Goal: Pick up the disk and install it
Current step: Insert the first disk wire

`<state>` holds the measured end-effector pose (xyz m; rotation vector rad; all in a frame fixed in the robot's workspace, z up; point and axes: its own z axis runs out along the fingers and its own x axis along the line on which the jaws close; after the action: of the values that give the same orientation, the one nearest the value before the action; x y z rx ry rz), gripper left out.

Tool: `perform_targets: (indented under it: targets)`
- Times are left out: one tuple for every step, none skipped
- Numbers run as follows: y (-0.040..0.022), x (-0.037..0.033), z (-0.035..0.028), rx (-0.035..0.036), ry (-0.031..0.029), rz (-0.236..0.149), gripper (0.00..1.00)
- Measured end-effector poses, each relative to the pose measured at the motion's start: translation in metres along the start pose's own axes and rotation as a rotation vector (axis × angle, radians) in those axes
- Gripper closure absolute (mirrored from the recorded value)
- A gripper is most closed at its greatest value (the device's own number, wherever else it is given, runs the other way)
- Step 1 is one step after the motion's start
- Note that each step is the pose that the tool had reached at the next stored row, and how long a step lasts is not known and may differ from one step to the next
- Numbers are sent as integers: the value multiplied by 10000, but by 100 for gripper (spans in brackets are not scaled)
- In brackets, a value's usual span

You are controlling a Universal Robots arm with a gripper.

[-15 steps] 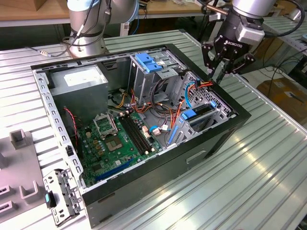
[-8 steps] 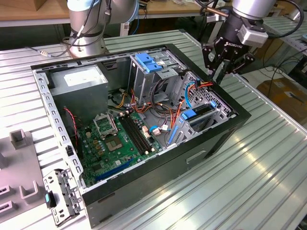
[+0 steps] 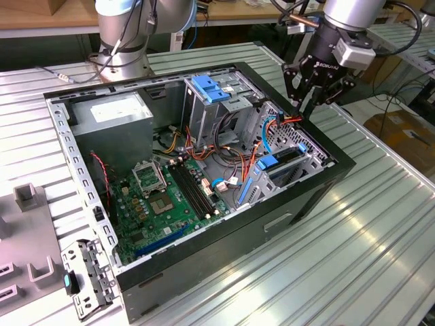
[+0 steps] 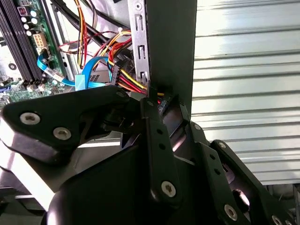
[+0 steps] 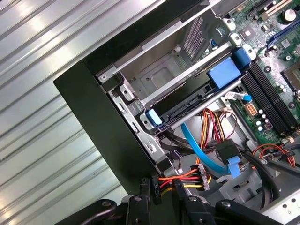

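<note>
The rectangular dark metal disk (image 3: 287,163) is seen seated in a perforated steel bay inside the black case (image 3: 306,204), with blue plastic rails along its edges. The black jointed claw (image 3: 309,106) is held just above the case's rim, near bundled coloured wires (image 5: 187,176); it is partly open

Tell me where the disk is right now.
The disk sits in the metal drive cage at the corner of the computer case on the exterior view's right, beside the orange cables and close to the gripper.
</note>
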<state>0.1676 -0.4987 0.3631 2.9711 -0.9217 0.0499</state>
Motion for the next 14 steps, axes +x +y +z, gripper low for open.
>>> perform_targets:
  targets:
    - [0,0,1,-7,5,-2,67]
    - [1,0,1,-15,11,-3,67]
    - [1,0,2,-22,15,-4,67]
    - [1,1,2,-74,51,-5,67]
    - [2,1,1,-156,110,-8,67]
    - [2,1,2,-227,159,-9,67]
    - [2,1,3,-250,175,-11,67]
    - [2,2,2,-251,176,-13,67]
    - [2,1,2,-252,176,-14,67]
    - [2,1,2,-253,177,-14,67]
    - [1,1,2,-252,176,-14,67]
    - [1,1,2,-253,176,-15,67]
    - [1,1,2,-252,176,-15,67]
    - [2,1,2,-253,177,-15,69]
